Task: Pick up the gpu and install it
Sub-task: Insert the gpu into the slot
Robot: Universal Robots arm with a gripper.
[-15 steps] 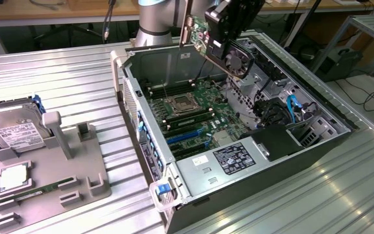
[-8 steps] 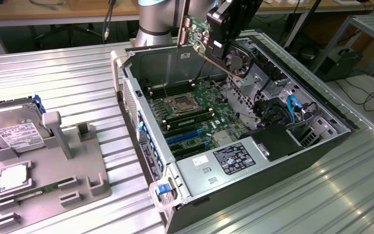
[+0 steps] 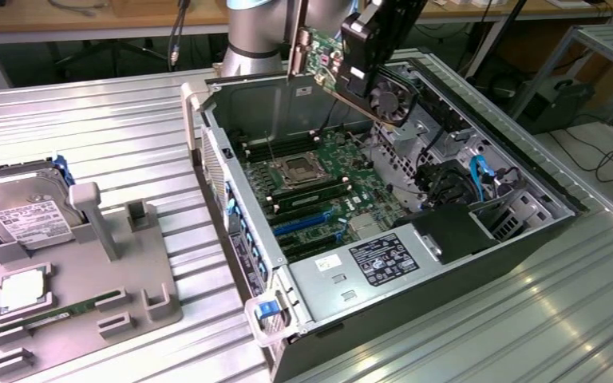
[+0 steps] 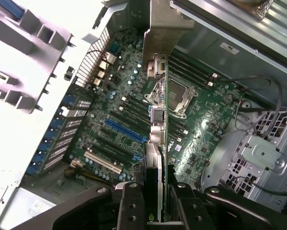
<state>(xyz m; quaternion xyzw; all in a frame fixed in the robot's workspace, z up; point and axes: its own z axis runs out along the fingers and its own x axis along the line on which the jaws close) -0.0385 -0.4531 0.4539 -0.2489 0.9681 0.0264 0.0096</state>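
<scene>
Gripper (image 4: 155, 203) is closed on the gpu (image 4: 154, 158) edge, holding it tilted over the open case (image 3: 213, 120), well apart from the motherboard (image 4: 200, 129); its slots lie free.

- I can make out no words or numbers anywhere.
- White label on the silver hard drive (image 3: 32, 217): print too small.
- Black label on the grey power-supply box (image 3: 389, 259): the same.

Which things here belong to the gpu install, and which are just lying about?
In the job: gpu, held in the gripper; open computer case; its motherboard.
Lying about: hard drive; memory stick; grey holder under them.
</scene>
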